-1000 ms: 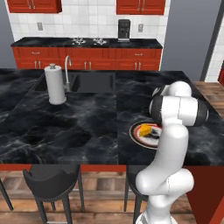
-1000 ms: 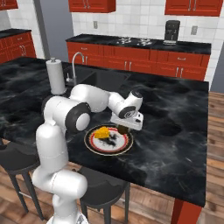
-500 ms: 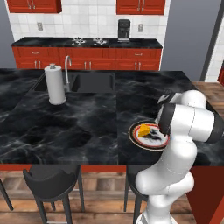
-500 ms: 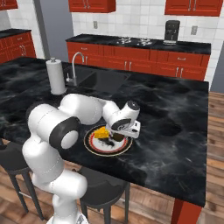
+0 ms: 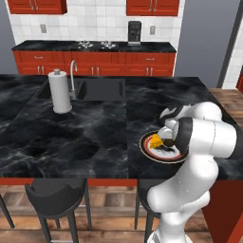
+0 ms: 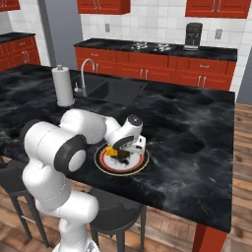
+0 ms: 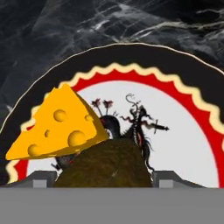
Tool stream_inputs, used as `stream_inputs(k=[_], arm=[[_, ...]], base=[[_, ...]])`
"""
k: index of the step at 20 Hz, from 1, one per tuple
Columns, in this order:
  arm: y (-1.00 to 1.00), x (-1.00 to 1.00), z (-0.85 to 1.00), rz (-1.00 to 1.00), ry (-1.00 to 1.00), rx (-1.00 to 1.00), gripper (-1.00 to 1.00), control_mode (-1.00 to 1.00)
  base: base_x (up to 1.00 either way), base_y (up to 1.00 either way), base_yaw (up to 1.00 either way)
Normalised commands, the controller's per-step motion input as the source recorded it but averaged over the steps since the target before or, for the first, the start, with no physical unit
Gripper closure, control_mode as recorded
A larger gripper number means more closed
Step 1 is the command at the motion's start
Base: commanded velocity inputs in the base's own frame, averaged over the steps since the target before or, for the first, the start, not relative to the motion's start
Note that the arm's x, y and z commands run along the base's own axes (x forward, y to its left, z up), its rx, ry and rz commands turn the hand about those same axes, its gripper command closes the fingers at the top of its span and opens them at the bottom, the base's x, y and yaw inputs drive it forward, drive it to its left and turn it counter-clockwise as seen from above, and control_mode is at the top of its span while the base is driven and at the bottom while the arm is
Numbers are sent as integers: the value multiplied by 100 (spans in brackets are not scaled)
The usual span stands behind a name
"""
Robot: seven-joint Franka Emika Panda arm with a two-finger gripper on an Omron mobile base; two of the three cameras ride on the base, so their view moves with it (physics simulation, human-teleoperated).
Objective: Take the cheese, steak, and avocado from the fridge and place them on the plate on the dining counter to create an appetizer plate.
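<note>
The gripper hangs low over the plate, its fingers spread apart on either side of a dark brown lump; in the hand view the two tips close on the lump's flanks at the lower edge, so it is still held. That lump is held just above the white centre of the plate, and the cheese, a yellow-orange wedge with round holes, rests at its upper left side, partly over the plate's red scalloped ring and dark outer band. In the left base view the cheese shows on the far-left part of the plate, with the dark lump just beside it under the hand. The plate holds the cheese and sits on the dining counter, close to its near edge, on the glossy black marbled top. Farther across the same top stand a white paper towel roll on its holder and, just beside it, a curved faucet over a recessed sink. Dark stools stand under the near edge of the counter. Against the back wall run red cabinets with a black worktop carrying a stovetop and a dark coffee machine.
</note>
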Motion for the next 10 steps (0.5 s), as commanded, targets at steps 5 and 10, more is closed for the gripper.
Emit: stream_inputs(k=[5, 10], arm=[[0, -23, 25, -3, 0, 0, -100, -100], [0, -45, 94, -3, -7, 0, -100, -100]], base=[[0, 0, 0], [0, 0, 0]])
